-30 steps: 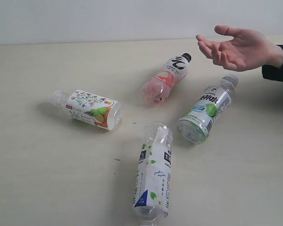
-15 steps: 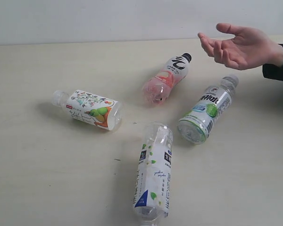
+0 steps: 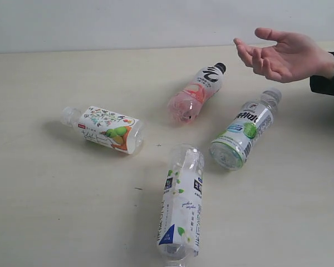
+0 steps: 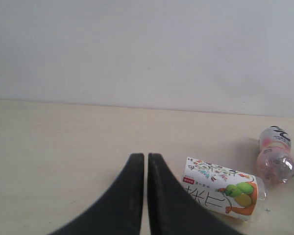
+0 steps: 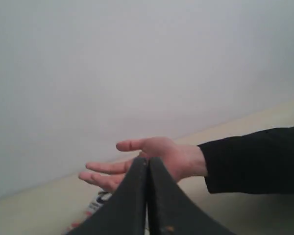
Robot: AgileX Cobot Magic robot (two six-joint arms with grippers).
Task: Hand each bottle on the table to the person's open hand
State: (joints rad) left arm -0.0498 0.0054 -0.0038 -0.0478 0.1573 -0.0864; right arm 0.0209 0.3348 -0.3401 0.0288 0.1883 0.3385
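– Pink-peach bottle (image 3: 196, 94), black cap, lying flat on the table (image 3: 44, 211). I can't read its black swirl. The others?
– The lime-green bottle (image 3: 244, 130) just beside it has dark lettering. The fruit-and-flower bottle (image 3: 106, 129) and leafy bottle (image 3: 181, 208) lie farther from it, with bare wood between.
– The open hand (image 3: 284, 55)?
– Palm up, raised just past the pink bottle's cap.
– Grippers?
– Only the wrist views show them: left gripper (image 4: 146, 161) and right gripper (image 5: 147, 164), jaws pressed together, holding nothing.

Right tool (image 5: 147, 162) (jaws pressed together) fronts the person's open hand (image 5: 174, 155).
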